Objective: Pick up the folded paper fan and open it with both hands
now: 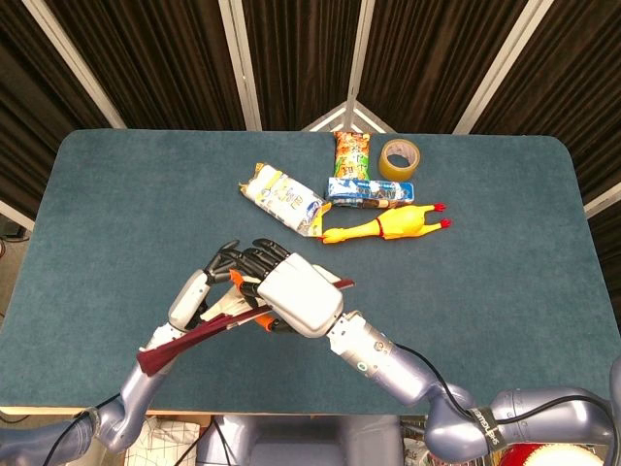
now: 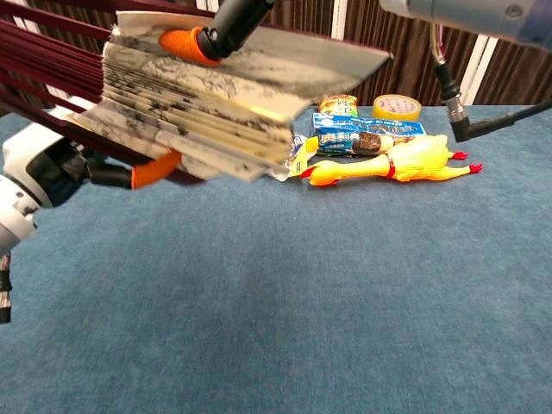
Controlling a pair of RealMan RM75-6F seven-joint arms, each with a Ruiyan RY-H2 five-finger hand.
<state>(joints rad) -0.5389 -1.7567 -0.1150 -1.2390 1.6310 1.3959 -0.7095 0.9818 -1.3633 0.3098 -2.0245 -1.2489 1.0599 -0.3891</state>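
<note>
The paper fan (image 1: pixel 199 337) has dark red ribs and ink-painted pleats. It is held above the table's near left part, with its rib end pointing at the front edge. In the chest view the fan (image 2: pixel 198 112) is partly spread, its pleats fanned in a thick stack. My right hand (image 1: pixel 296 296) covers the fan from above and grips it; one orange-tipped finger (image 2: pixel 185 39) presses on the top leaf. My left hand (image 1: pixel 206 288) lies against the fan's left side. In the chest view the left hand (image 2: pixel 47 172) has an orange fingertip under the lowest ribs.
At the table's far middle lie a white snack packet (image 1: pixel 284 199), an orange packet (image 1: pixel 353 152), a blue packet (image 1: pixel 364 190), a yellow rubber chicken (image 1: pixel 383 226) and a tape roll (image 1: pixel 397 158). The chicken (image 2: pixel 397 164) lies just right of the fan's tip.
</note>
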